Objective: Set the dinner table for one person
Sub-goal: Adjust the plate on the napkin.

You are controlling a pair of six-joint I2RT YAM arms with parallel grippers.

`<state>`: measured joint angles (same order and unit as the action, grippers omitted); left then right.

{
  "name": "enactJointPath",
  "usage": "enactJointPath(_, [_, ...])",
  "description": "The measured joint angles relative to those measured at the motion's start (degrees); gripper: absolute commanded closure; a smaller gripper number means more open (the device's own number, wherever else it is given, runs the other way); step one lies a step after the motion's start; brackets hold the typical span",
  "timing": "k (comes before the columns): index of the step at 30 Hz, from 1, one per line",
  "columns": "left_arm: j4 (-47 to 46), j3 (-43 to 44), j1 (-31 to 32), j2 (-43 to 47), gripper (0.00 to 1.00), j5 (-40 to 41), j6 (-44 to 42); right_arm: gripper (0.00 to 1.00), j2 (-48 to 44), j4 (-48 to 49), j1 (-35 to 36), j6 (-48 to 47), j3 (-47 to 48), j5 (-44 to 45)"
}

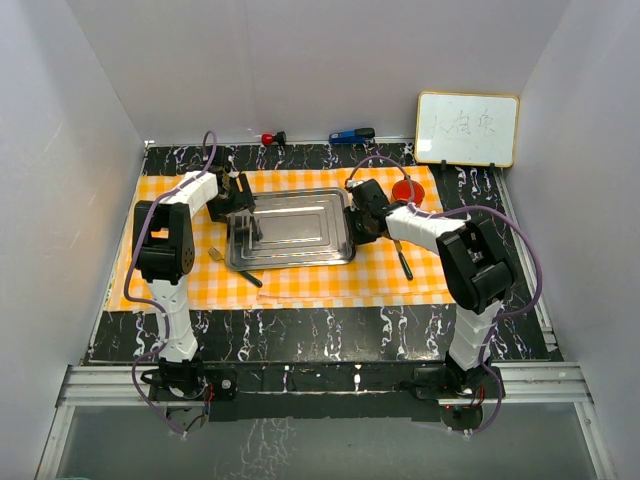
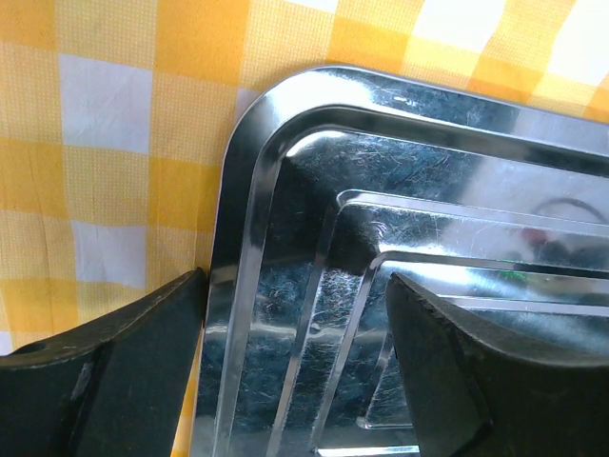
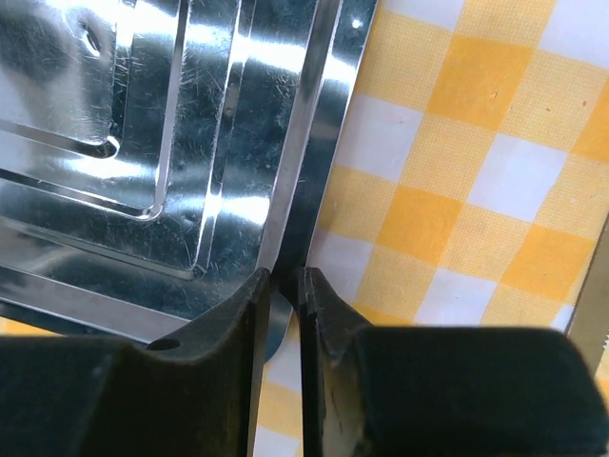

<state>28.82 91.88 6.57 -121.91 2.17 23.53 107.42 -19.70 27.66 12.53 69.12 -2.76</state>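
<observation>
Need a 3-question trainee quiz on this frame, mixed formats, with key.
1. True or false: the right gripper is pinched on the rim of the steel tray.
2. What lies directly under the tray? A) newspaper B) checked cloth C) foam mat
3. Fill in: the jaws of the left gripper stand ____ astride the tray's rim.
Key: 1 true; 2 B; 3 open.
</observation>
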Motion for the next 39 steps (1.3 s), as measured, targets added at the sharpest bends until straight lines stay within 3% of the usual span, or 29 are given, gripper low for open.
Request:
enactJointPath(9, [1.09, 0.04, 0.02, 0.59, 0.23, 0.04, -0.83, 0.78, -0.39, -3.15, 0.61, 0.22, 1.46, 5.38])
enactJointPath(14, [3.67, 0.87, -0.02, 2.05, 0.22, 1.07, -1.29, 0.78, -6.62, -5.88, 0.59, -0.70, 1.77, 7.06])
enactJointPath(20, [7.67, 2.43, -0.07, 7.15, 0.22, 4.02, -1.01, 0.79, -17.29, -5.09, 1.31, -1.70, 4.20, -1.33])
enactJointPath(24, [9.86, 2.47, -0.07, 11.32, 0.22, 5.97, 0.70, 0.79, -20.11, -3.74, 6.10, -1.51, 4.72, -4.98])
enactJointPath(34, [6.01, -20.35, -0.07, 30.86, 0.19, 6.12, 12.68, 0.79, -15.96, -4.07, 9.55, -0.28, 2.73, -5.18])
enactJointPath(39, [5.49, -22.58, -0.09, 38.64, 0.16, 7.17, 16.20, 0.79, -10.93, -0.46, 14.58, -0.17, 2.34, -7.52])
